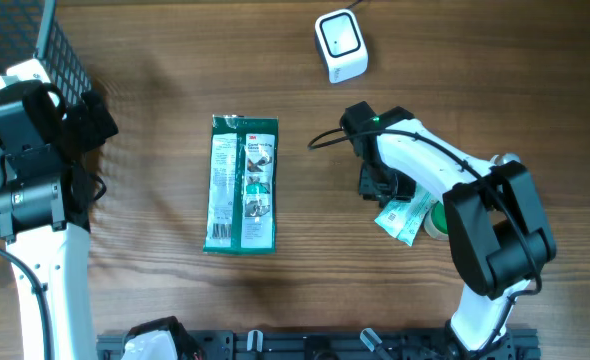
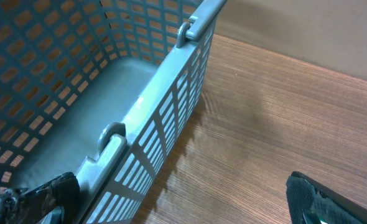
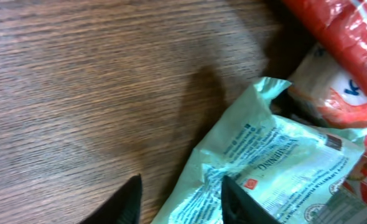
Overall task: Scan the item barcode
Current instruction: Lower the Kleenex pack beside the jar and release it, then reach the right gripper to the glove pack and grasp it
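Overhead view, starting at my far left: the left gripper [image 1: 93, 122] hangs beside the grey mesh basket [image 1: 60, 50] at the table's corner. On the left wrist camera its fingers [image 2: 43, 196] are spread as wide as I ever see them, with only basket wall and bare wood between them, so it holds nothing.

In the middle of the wooden table [image 1: 155, 300] a long green retail pack [image 1: 241, 183] lies flat, face up and well apart from both arms. Further right, near the far edge, sits the white barcode scanner [image 1: 340, 45].

The right gripper [image 1: 378, 188] is down at the table, at the far-left edge of a mint-green pouch [image 1: 407, 215]. On the right wrist camera its fingers [image 3: 233, 199] are partly apart. One rests on the crinkled pouch film and the other stands over wood just beside it, so they straddle the pouch's edge and have not pinched it. A red wrapper [image 3: 333, 25] lies just behind the pouch.
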Robot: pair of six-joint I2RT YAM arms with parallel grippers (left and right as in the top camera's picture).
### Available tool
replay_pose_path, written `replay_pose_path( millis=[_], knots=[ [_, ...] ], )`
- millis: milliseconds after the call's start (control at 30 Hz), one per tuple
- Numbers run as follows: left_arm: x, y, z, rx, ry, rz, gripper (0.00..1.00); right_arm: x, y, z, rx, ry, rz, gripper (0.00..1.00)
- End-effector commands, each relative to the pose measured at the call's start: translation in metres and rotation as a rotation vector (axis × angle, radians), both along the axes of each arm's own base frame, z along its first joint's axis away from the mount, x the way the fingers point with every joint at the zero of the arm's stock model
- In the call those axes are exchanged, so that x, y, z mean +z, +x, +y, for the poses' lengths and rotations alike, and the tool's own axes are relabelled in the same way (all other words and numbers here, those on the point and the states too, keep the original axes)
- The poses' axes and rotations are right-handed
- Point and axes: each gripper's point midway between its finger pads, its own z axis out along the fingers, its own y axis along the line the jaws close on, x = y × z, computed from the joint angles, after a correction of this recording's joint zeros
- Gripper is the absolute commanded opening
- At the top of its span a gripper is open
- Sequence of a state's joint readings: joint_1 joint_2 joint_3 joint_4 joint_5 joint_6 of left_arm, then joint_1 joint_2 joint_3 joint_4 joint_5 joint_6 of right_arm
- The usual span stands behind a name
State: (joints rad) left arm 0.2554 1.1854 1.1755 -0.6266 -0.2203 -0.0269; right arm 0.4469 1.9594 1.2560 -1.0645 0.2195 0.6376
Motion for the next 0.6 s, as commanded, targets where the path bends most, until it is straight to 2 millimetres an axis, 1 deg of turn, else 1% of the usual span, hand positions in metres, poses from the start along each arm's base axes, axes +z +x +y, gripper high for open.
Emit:
replay_pose_path(
  millis=[0,33,67,100,167,200,233,267,300,367,500,567],
  knots=[
    [-0.048,-0.006,-0.010,-0.012,-0.099,0.118,1.00,0.012,0.006,-0.001,-0.013,-0.016,-0.014,0.35],
    [-0.048,-0.006,-0.010,-0.012,-0.099,0.118,1.00,0.019,0.009,0.005,-0.012,0.008,-0.019,0.36],
    [-0.048,-0.006,-0.009,-0.012,-0.099,0.118,1.00,0.029,0.014,0.015,0.021,0.063,-0.023,0.38],
    [-0.048,-0.006,-0.010,-0.012,-0.099,0.118,1.00,0.041,0.020,0.031,0.072,0.149,-0.033,0.40],
    [-0.048,-0.006,-0.010,-0.012,-0.099,0.118,1.00,0.070,0.029,0.069,0.163,0.359,-0.069,0.47],
    [-0.048,-0.006,-0.009,-0.012,-0.099,0.118,1.00,0.085,0.031,0.088,0.209,0.473,-0.089,0.48],
    [-0.048,-0.006,-0.010,-0.012,-0.099,0.118,1.00,0.103,0.034,0.114,0.253,0.618,-0.120,0.48],
    [-0.048,-0.006,-0.009,-0.012,-0.099,0.118,1.00,0.114,0.035,0.130,0.273,0.705,-0.141,0.48],
    [-0.048,-0.006,-0.009,-0.012,-0.099,0.118,1.00,0.120,0.036,0.142,0.294,0.758,-0.156,0.48],
    [-0.048,-0.006,-0.010,-0.012,-0.099,0.118,1.00,0.123,0.035,0.159,0.335,0.793,-0.176,0.48],
    [-0.048,-0.006,-0.009,-0.012,-0.099,0.118,1.00,0.121,0.025,0.209,0.445,0.835,-0.211,0.49],
    [-0.048,-0.006,-0.010,-0.012,-0.099,0.118,1.00,0.114,0.017,0.234,0.488,0.821,-0.228,0.51]
  ],
)
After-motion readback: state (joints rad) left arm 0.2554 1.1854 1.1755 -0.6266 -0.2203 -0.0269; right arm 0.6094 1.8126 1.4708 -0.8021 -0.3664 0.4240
